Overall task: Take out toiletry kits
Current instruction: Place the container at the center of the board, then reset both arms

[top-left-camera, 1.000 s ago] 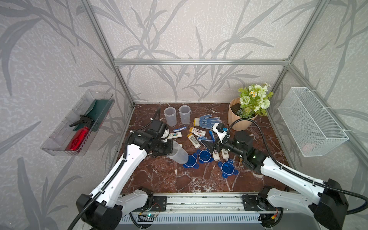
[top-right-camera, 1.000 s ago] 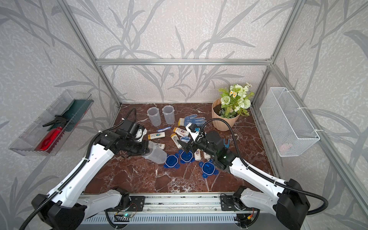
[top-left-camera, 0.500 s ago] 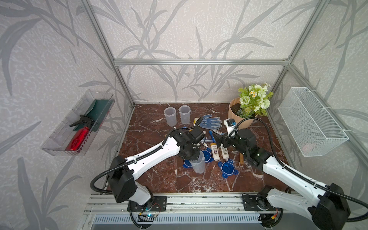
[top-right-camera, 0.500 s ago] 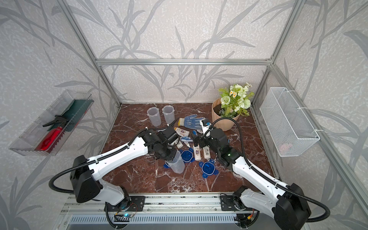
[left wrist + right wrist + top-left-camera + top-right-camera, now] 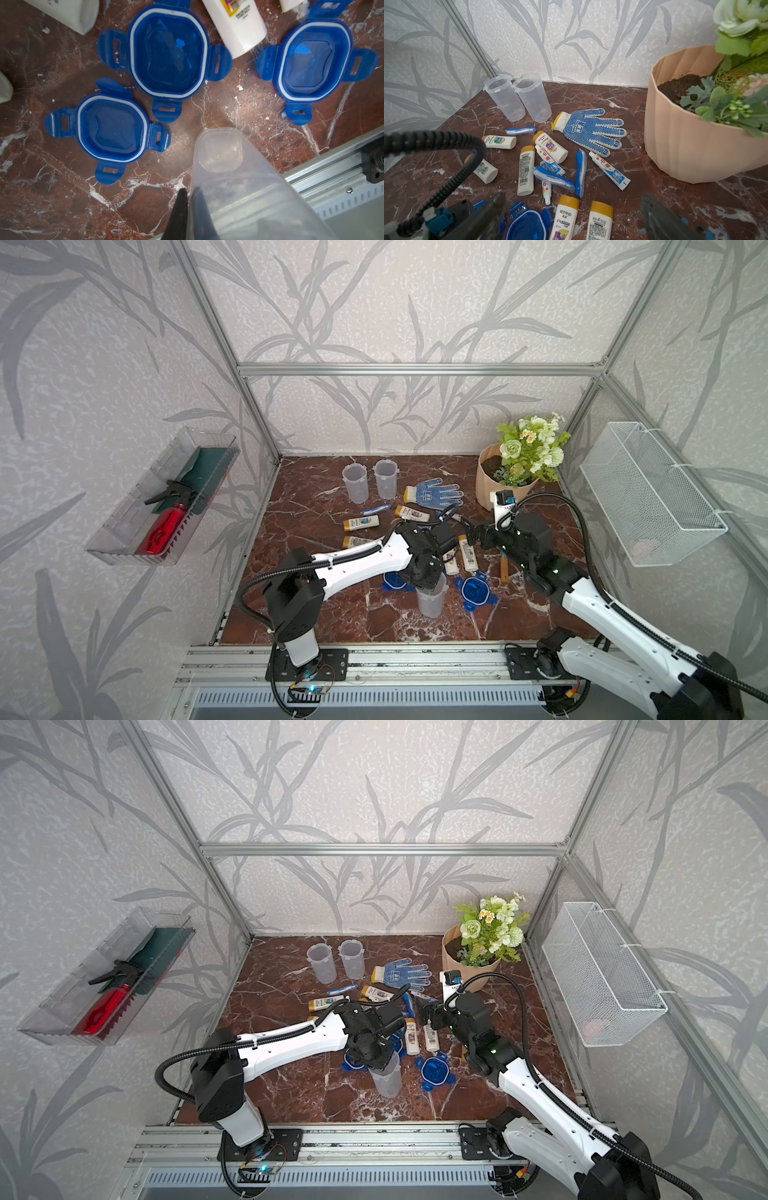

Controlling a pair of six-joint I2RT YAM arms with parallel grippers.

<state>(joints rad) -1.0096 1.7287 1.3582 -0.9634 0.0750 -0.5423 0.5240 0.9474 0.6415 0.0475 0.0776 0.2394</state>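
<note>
My left gripper (image 5: 190, 207) is shut on the rim of a clear, empty cup (image 5: 228, 176), one finger inside the wall and one outside. The cup (image 5: 431, 599) stands upright at the front middle of the marble table (image 5: 316, 506); whether its base touches the table I cannot tell. Toiletry kit items lie loose behind it: gold-capped white bottles (image 5: 564, 220), blue-white toothbrushes (image 5: 580, 172) and toothpaste tubes (image 5: 609, 170). My right gripper (image 5: 574, 199) hangs open over two of the bottles, holding nothing, and shows in a top view (image 5: 471, 531). Three blue lids (image 5: 168, 52) lie upside down beside the cup.
Two more empty clear cups (image 5: 354, 483) stand at the back. A blue-dotted glove (image 5: 438, 492) and a flower pot (image 5: 498, 485) sit back right, a wooden handle (image 5: 504, 568) under the right arm. A wire basket (image 5: 648, 493) and a clear tray (image 5: 166, 506) hang on the side walls.
My left arm has swung from the left side to the front middle, carrying the cup from tilted to upright. The right gripper has shifted slightly and stays open.
</note>
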